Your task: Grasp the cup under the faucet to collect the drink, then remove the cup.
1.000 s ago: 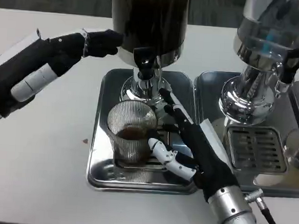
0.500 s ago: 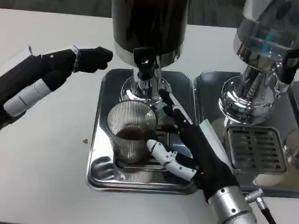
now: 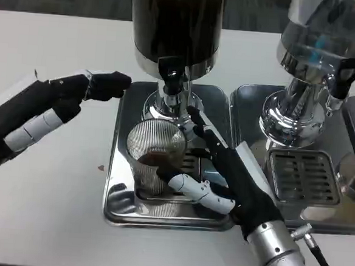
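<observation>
White table [image 3: 43, 221], right hand [image 3: 232, 179] open beside cup [image 3: 154, 156]

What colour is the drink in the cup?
Dark brown drink in the clear ribbed cup, head view.

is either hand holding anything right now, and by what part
The right hand holds nothing yet, fingers open beside the cup on the tray. The left hand holds nothing.

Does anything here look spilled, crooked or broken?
Nothing stands out. The ribbed cup stands upright on the steel drip tray below the dark dispenser's faucet, holding a little brown drink, with the right hand open beside it. One tiny reddish speck lies on the table beside the tray.
</observation>
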Available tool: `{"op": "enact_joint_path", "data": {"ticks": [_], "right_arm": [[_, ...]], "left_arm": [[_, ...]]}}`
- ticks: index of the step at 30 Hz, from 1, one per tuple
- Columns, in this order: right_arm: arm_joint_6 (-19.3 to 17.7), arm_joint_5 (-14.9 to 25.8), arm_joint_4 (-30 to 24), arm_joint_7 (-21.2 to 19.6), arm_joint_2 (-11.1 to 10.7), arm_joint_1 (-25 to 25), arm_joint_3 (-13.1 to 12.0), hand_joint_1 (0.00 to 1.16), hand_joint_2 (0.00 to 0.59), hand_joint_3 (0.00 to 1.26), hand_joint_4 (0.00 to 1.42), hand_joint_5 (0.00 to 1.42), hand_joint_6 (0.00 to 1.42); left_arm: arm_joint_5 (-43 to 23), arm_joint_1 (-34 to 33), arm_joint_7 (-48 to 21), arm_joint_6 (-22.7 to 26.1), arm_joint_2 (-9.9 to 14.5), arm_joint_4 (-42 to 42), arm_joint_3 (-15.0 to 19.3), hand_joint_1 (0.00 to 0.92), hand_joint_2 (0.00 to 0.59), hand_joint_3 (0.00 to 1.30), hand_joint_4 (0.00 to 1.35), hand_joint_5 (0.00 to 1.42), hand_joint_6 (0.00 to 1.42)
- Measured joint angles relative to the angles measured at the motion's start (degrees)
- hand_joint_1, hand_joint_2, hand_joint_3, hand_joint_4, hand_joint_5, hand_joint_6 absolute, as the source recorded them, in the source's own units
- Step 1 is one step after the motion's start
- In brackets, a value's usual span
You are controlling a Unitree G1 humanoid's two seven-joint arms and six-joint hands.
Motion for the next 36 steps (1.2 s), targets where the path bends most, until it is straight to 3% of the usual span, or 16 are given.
{"op": "enact_joint_path", "data": {"ticks": [21, 36], "right_arm": [[3.75, -2.20, -1.91, 0.59, -1.03, -2.01, 1.73, 0.24, 0.000, 0.00, 0.00, 0.00, 0.16], [3.61, -1.81, 3.25, 0.61, -0.90, -5.98, 1.78, 0.23, 0.000, 0.00, 0.00, 0.00, 0.16]], "left_arm": [[1.97, 1.50, 1.87, -2.07, 0.44, 1.92, -0.04, 0.000, 0.110, 0.27, 0.22, 0.20, 0.19], [1.97, 2.60, 2.96, -2.36, 0.84, 1.93, -0.02, 0.000, 0.112, 0.28, 0.22, 0.21, 0.19]]}}
